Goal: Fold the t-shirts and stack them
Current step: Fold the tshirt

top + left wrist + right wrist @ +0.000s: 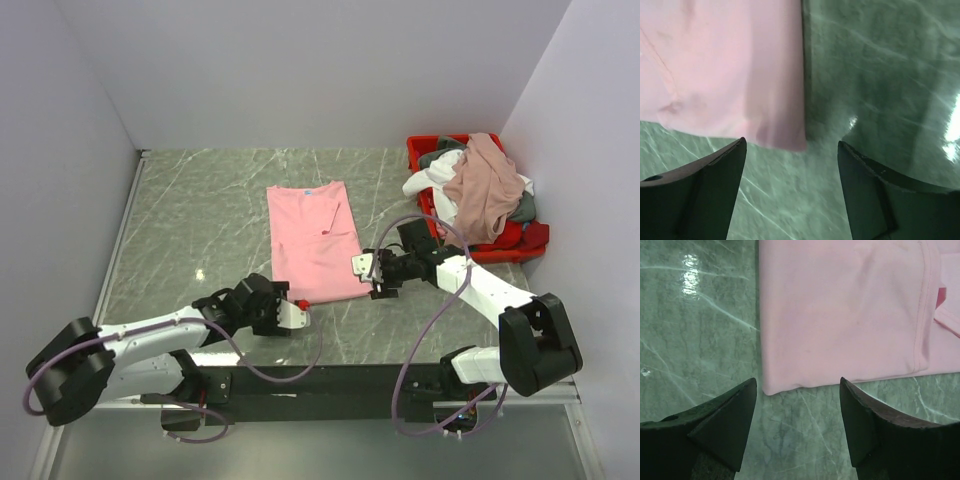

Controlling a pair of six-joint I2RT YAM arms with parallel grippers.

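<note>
Cloth of the light pink t-shirt (312, 240) lies flat in a long narrow strip at the middle of the table (200, 200). I judge that its lengthwise folds are made and the fold across it is not yet done. Its near hem faces me. In the left wrist view its near left corner sits just ahead of my left gripper (791, 143), between the two tips. In the right wrist view its near right corner sits just ahead of my right gripper (797, 382). Both sets of fingers are spread wide and grasp nothing; the cloth looks untouched. Much is left: the dusty rose t-shirt (485, 185) and the white, grey and red ones are heaped unfolded in the red bin (412, 148) at the far right, and no stack exists.
</note>
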